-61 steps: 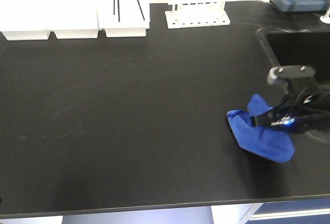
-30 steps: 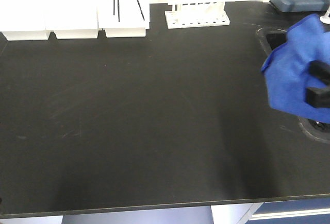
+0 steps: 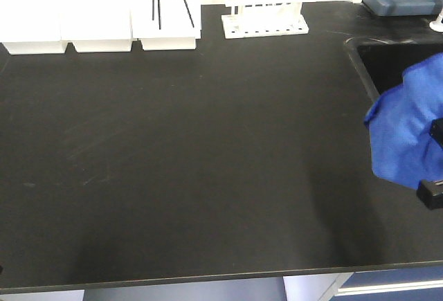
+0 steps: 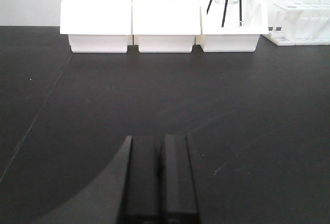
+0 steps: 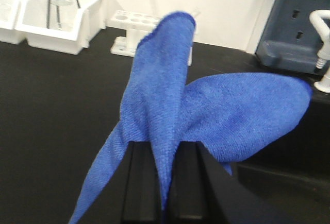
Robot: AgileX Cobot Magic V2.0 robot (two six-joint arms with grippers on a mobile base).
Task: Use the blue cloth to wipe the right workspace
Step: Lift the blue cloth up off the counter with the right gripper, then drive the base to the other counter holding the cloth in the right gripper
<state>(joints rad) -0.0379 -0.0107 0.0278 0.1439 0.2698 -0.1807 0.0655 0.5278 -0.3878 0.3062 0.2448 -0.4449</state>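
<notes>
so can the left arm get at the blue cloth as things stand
Probably not usefully. The blue cloth is pinched in the right gripper and hangs above the countertop beside the sink. The left gripper is shut over open countertop; nothing visible blocks the way, but the cloth is already held.

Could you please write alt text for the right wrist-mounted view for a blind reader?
The right end effector pinches a blue cloth, held up over a black countertop. At the back stand white bins and a white tube rack.
</notes>
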